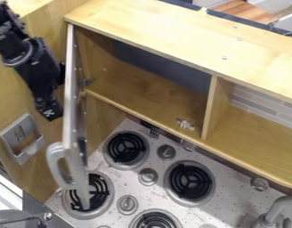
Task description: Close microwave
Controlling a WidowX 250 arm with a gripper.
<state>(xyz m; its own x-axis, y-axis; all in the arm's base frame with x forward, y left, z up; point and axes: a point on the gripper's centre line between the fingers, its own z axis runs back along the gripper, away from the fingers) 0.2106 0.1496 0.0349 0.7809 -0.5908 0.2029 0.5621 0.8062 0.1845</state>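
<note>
Wooden cabinet [154, 31] right of gripper [50, 109]; microwave door [71, 102] open, just beside it; handle [55, 168] below. Can't tell whether gripper's wide or narrow. If I push too near hinge [87, 82], door could bind.

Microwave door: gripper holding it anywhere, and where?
Not by its handle; that's free. The gripper is beside the door, higher up; whether it holds anything there can't be told.
</note>
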